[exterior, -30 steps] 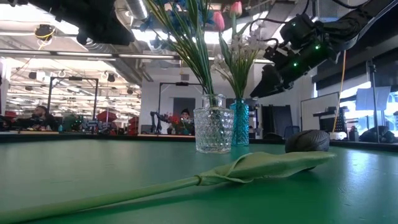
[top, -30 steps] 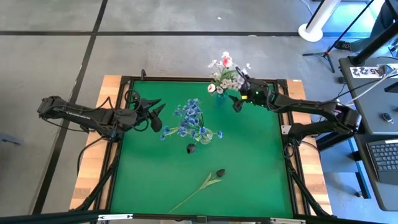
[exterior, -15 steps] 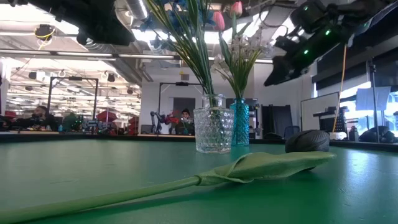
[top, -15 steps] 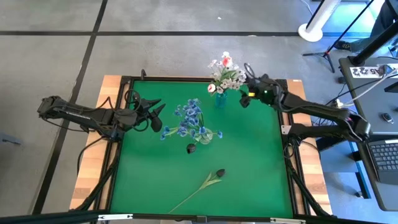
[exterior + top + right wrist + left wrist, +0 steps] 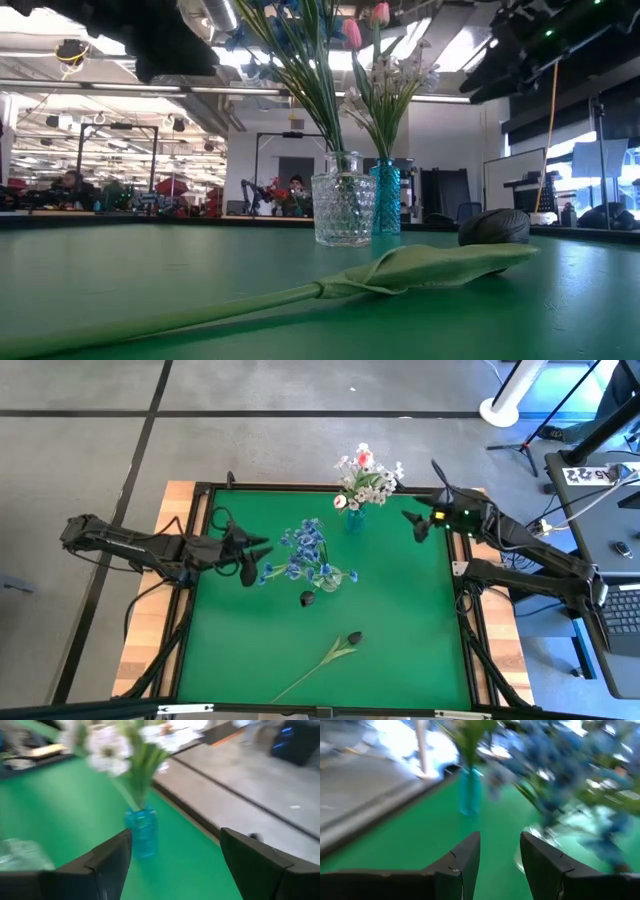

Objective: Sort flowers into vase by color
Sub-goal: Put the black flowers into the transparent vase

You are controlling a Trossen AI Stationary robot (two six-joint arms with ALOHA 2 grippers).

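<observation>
Near-black tulip (image 5: pixel 340 650) lies on the table (image 5: pixel 400 620) near the clear vase (image 5: pixel 335 576), stalk slanting away | left hand (image 5: pixel 258 554) nearer, part-open, empty | right hand (image 5: pixel 427 518) spread, empty, beyond.

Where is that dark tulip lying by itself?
From above, the dark tulip lies flat on the green table, near its front edge, in front of the clear vase of blue flowers.
</observation>
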